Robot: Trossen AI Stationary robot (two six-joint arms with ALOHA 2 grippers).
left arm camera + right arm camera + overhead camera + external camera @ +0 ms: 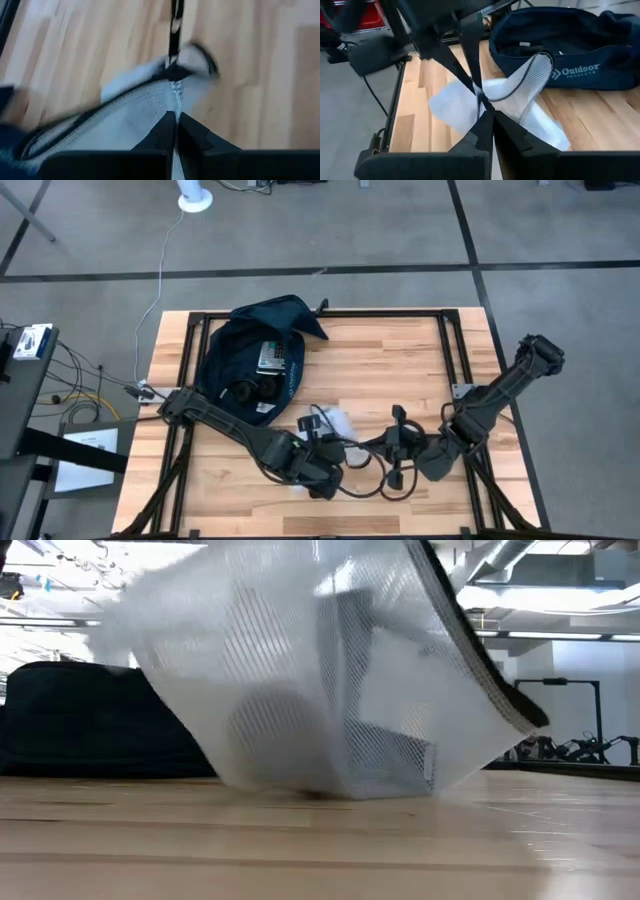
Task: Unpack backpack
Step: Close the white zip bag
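Observation:
The dark navy backpack (250, 360) lies open on the table's far left part, with things showing inside it; it also shows in the right wrist view (580, 55). A clear mesh pouch (335, 423) with a black-trimmed edge stands near the table's middle, close in front of the low view (330, 680). My left gripper (175, 117) and my right gripper (489, 114) are both shut on the pouch's upper part, almost at the same spot. My left gripper pinches the pouch's black-trimmed top edge by the zip (176, 95) between its two fingers, slanting down from the near left. The pouch hangs below, its bottom (320, 790) on the table. My right gripper pinches the pouch's upper edge (482, 102) between its two fingers, coming slanting down from the table's right, just beside the left gripper's fingers (465, 65). The mesh spreads out slack below the hold.
Black cables (375, 475) loop over the table near its front between the two arms. A black frame (455, 350) runs along the table's sides and far edge. Bare wood lies at the far right (390, 360).

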